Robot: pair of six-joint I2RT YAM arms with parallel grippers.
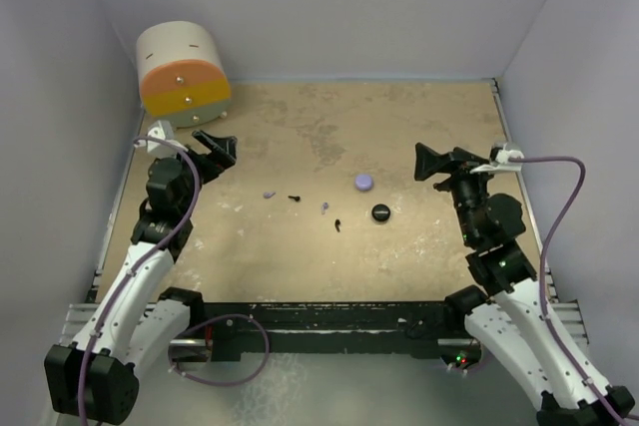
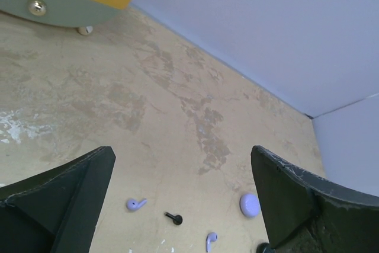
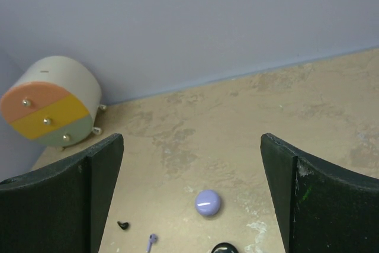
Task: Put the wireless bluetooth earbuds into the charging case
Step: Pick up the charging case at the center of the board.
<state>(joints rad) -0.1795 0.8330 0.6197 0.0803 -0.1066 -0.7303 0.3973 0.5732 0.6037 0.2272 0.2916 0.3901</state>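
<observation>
From above, the left end effector (image 1: 215,150) and right end effector (image 1: 431,162) gape wide, holding nothing. Four earbuds (image 1: 295,198) lie loose mid-bench (image 1: 300,132) between them. Left wrist: earbuds lie ahead. Right wrist: lavender case (image 3: 208,202) ahead, earbuds to its left.

Two lavender earbuds (image 1: 269,194) and two black earbuds (image 1: 295,198) are strewn along the counter (image 1: 419,127); a round lavender case (image 1: 363,182) and black case (image 1: 379,213) are set just right.

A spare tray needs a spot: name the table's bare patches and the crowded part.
Bare: the far strip between the drawer box and right wall, behind the lavender case; the near strip between the earbuds and front rail. Crowded: the middle row, earbuds to black case.
</observation>
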